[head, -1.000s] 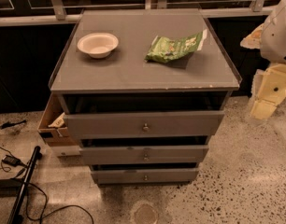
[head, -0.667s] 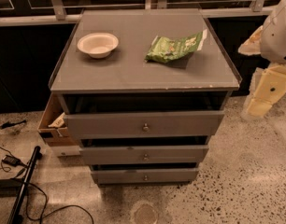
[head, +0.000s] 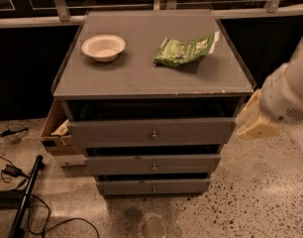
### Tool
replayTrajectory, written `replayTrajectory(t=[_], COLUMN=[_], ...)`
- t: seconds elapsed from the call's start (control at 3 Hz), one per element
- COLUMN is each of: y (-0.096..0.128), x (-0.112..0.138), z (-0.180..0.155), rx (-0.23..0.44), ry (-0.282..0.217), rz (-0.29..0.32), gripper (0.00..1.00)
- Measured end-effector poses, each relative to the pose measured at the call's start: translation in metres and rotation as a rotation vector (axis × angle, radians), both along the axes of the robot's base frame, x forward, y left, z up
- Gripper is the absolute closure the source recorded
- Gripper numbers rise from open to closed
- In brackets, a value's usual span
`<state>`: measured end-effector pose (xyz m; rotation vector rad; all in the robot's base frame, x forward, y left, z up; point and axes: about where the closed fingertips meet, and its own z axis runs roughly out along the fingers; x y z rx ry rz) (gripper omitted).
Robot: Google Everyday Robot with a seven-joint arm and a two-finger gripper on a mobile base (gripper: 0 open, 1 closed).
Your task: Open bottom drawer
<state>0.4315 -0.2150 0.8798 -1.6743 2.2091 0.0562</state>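
Cream-coloured, the gripper [head: 254, 122] hangs at the right of the frame, just beside the right end of the top drawer [head: 201, 131] of the grey cabinet [head: 141, 71]; whether it is apart or together cannot be told. The bottom drawer [head: 181, 186] sits at lower centre, nearest the floor, well apart from the gripper. A white bowl [head: 103, 47] and a green packet [head: 185, 50] lie on the cabinet top.

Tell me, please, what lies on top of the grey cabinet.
A white bowl and a green bag lie on the cabinet top; anything under the bag is hidden. The gripper hangs right of the cabinet.
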Motion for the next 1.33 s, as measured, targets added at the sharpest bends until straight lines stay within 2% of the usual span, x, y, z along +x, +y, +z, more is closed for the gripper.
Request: replayTrajectory(t=[0.33, 0.67, 1.0, 1.33], y=[0.000, -0.001, 0.000, 0.000], x=[-0.001, 0.014, 0.012, 0.011], z=[-0.100, -0.123, -0.120, -0.150], rx=[0.121, 0.147, 0.144, 0.159], ry=[0.065, 0.045, 0.045, 0.043], rz=[-0.020, -0.041, -0.038, -0.040], gripper=[0.86, 1.00, 1.00, 1.00])
